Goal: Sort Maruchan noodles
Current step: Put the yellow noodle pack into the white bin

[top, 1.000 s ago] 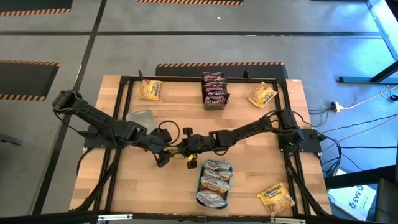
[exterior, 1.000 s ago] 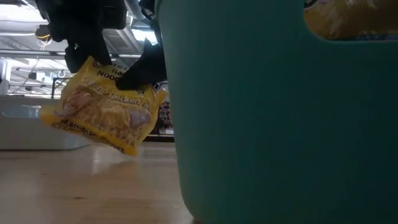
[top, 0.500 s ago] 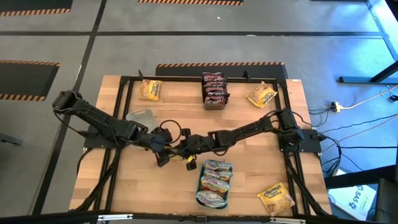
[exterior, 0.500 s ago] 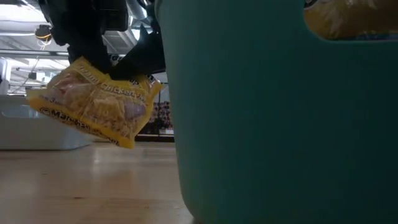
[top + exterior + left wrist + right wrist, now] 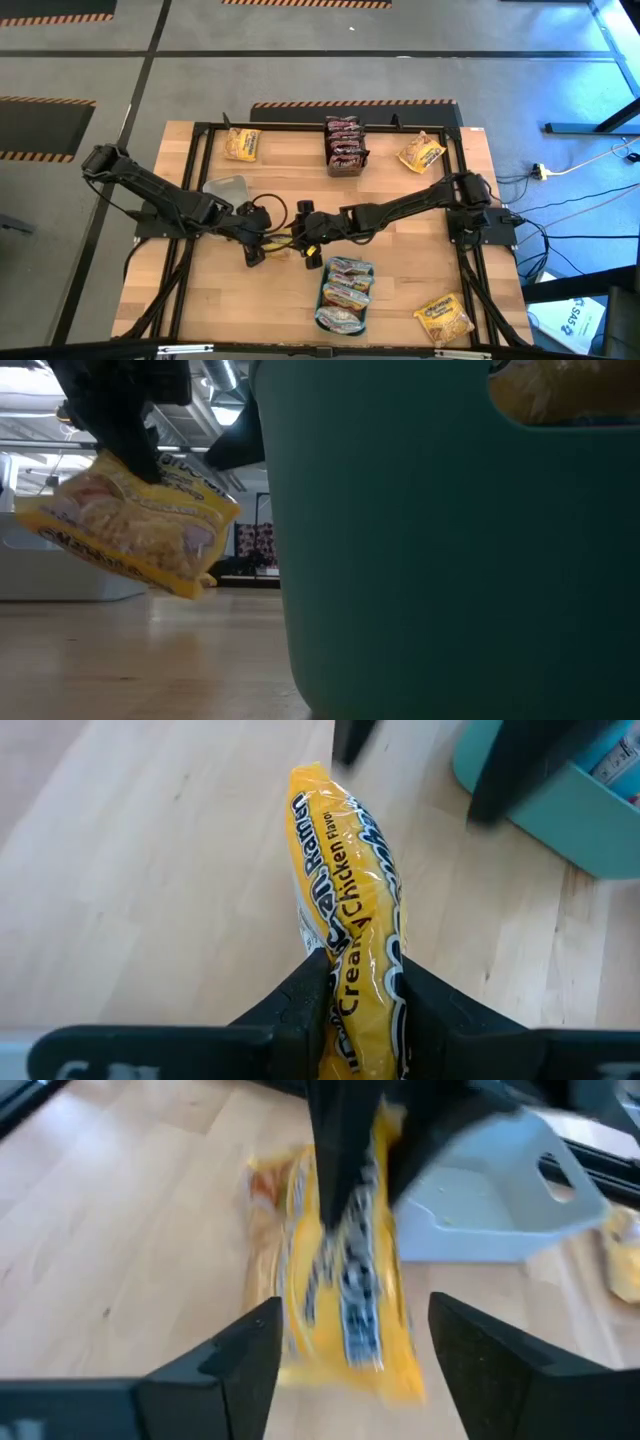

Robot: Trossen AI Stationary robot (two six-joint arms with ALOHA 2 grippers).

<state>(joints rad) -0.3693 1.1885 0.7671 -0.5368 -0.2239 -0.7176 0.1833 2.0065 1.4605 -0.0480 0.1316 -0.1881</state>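
Note:
A yellow Maruchan noodles packet (image 5: 345, 890) hangs over the middle of the table (image 5: 280, 243), with my left gripper (image 5: 365, 995) shut on it. My right gripper (image 5: 350, 1355) stands open just to the packet's right (image 5: 305, 237). Its fingers flank the packet's (image 5: 345, 1300) near end with a gap on each side. In the low view the packet (image 5: 125, 530) hangs clear of the wood. Pale packets fill a teal tray (image 5: 322, 300). Dark packets (image 5: 343, 145) lie stacked at the far edge. My left gripper pinches the yellow packet between its two fingers (image 5: 312, 990), one on each flat face near the packet's upper edge (image 5: 135, 470). The fingers come from above, slanting down. The packet hangs below them, tilted, lifted clear of the table.
Loose yellow packets lie at the far left (image 5: 241, 143), far right (image 5: 421, 152) and near right (image 5: 443, 318). A clear grey tub (image 5: 228, 187) stands just beyond my left arm. The teal tray's wall (image 5: 450, 560) fills the right of the low view.
My right gripper has opened and let go of the yellow packet. My left gripper has shut on the packet; the packet has stayed clear of the table, still tilted.

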